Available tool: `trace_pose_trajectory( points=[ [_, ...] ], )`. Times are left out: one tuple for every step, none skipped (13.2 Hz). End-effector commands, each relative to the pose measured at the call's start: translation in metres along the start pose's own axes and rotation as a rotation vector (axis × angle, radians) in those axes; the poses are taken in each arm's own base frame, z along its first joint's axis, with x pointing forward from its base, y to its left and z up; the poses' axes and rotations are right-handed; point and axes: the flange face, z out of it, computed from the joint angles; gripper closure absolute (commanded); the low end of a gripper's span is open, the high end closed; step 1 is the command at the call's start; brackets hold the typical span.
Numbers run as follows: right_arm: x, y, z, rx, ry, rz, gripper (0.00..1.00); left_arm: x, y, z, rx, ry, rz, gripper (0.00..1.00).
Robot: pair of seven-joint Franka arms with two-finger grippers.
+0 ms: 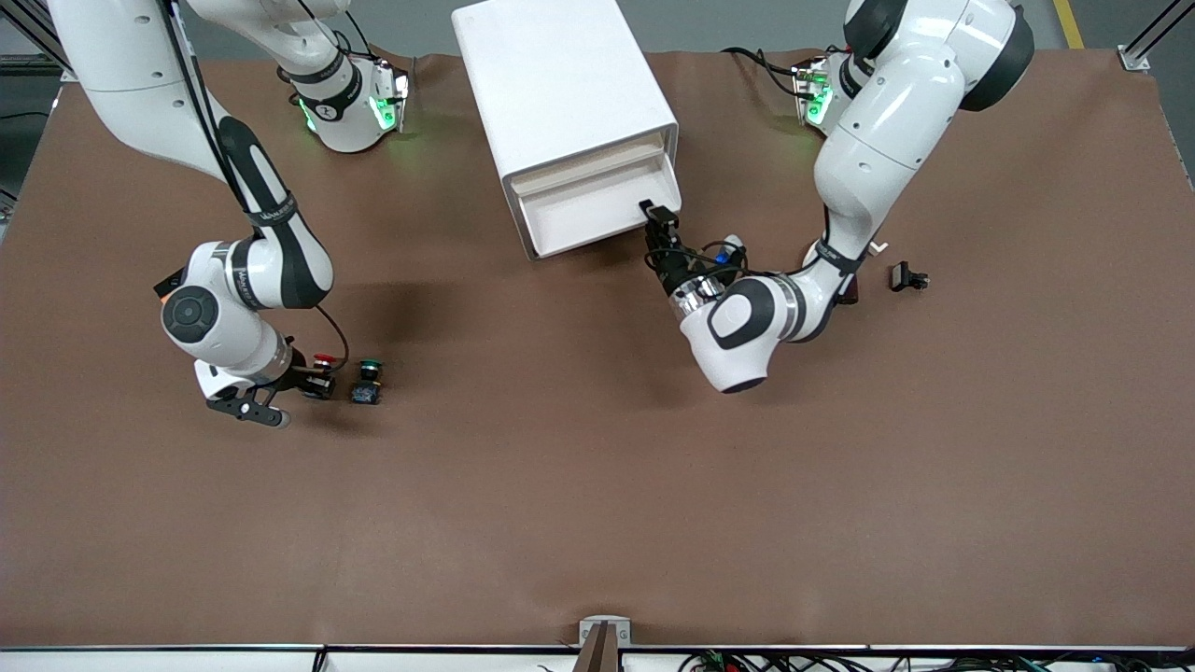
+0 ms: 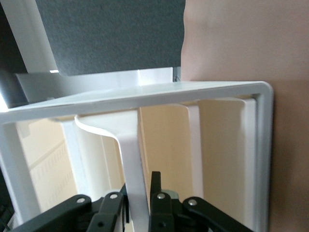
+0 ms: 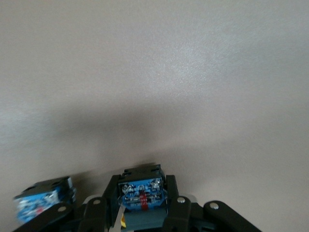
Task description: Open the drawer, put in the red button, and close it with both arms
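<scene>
My left gripper (image 1: 653,217) is clenched on the drawer's (image 1: 597,210) front lip at the corner toward the left arm's end of the table; in the left wrist view the fingers (image 2: 155,193) pinch a thin white wall of the drawer (image 2: 130,159). The drawer stands partly out of the cabinet (image 1: 560,84).

My right gripper (image 1: 313,381) is down at the table by the right arm's end, grasping the red button (image 1: 323,360). The right wrist view shows the button's blue body (image 3: 141,189) held between the finger pads (image 3: 175,203). The green button (image 1: 368,381) sits just beside it, apart from my fingers.

I judge the step in hand is lifting the button and carrying it to the drawer. To do it well I should rise straight up, so I do not knock the green one. My left should keep its pull in line with the drawer's slide, so the cabinet does not skew. I should lower the button well inside the drawer before releasing it.
</scene>
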Motion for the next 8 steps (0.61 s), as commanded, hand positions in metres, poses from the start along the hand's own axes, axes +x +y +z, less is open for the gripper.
trace_pose_trajectory(
  points=[
    [0.006, -0.028, -0.077, -0.011, -0.042, 0.082, 1.00, 0.007, -0.003, -0.030, -0.032, -0.048, -0.016, 0.83],
    [-0.002, -0.044, -0.094, -0.014, -0.055, 0.113, 1.00, 0.008, -0.005, -0.039, -0.041, -0.060, -0.010, 0.83],
    [-0.016, -0.067, -0.113, -0.004, -0.063, 0.161, 1.00, 0.011, -0.006, -0.047, -0.046, -0.075, -0.007, 0.82],
    [-0.034, -0.091, -0.130, 0.003, -0.087, 0.214, 1.00, 0.013, -0.006, -0.053, -0.053, -0.087, -0.006, 0.82],
    [-0.060, -0.124, -0.146, 0.021, -0.122, 0.282, 1.00, 0.015, -0.007, -0.059, -0.060, -0.098, -0.007, 0.82],
    [-0.083, -0.156, -0.161, 0.036, -0.134, 0.338, 1.00, 0.014, -0.010, -0.064, -0.067, -0.105, 0.000, 0.82],
    [-0.108, -0.189, -0.171, 0.034, -0.130, 0.382, 1.00, 0.013, -0.014, -0.072, -0.079, -0.115, 0.011, 0.82],
    [-0.132, -0.222, -0.182, 0.037, -0.120, 0.427, 1.00, 0.012, -0.015, -0.074, -0.083, -0.116, 0.014, 0.82]
  ],
)
